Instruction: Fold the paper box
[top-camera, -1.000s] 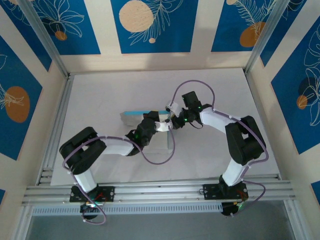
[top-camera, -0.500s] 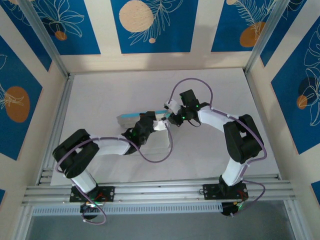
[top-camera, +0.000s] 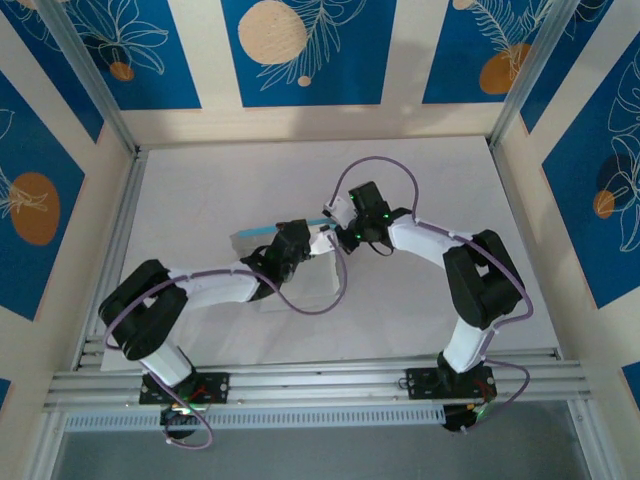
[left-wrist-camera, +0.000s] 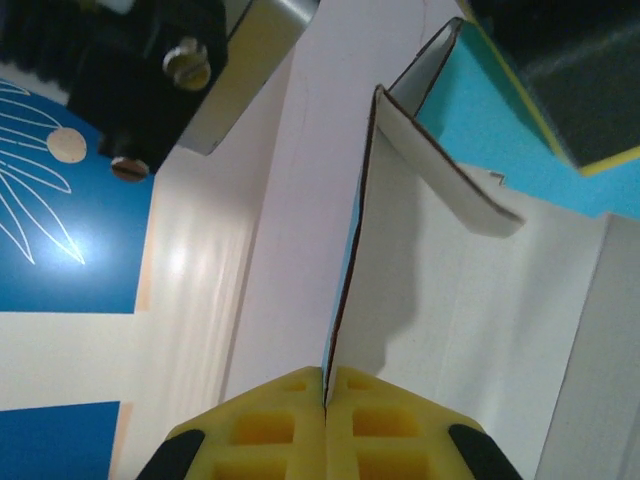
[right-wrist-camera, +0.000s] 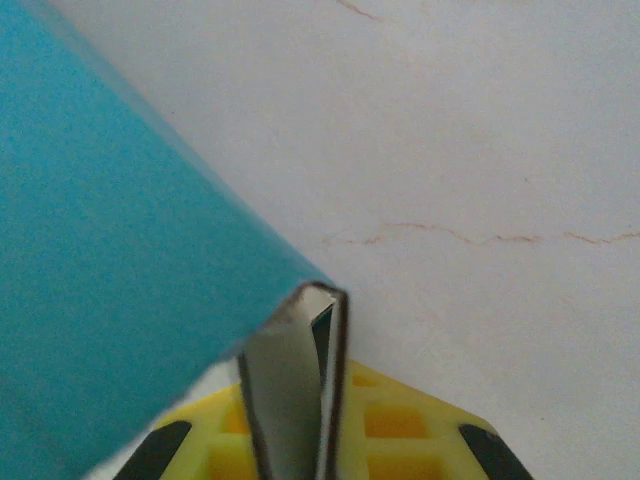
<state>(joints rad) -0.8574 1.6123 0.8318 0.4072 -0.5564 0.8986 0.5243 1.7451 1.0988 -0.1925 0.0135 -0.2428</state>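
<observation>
Bright even light, soft shadows and a pale sheen on table (left-wrist-camera: 185, 260), paper box (right-wrist-camera: 100, 250) blurred close-up.

one paper box (left-wrist-camera: 470, 290), two grippers; left gripper (left-wrist-camera: 325, 388), right gripper (right-wrist-camera: 325, 385)

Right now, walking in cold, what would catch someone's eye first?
Both arms meet over the table on the half-folded paper box, light blue outside, white inside. The left gripper is shut on a thin card edge; the right gripper pinches a doubled edge.

Paper box (left-wrist-camera: 450, 300) white, light-blue reverse; fingers (left-wrist-camera: 400, 395) yellow, seemingly gridded.
</observation>
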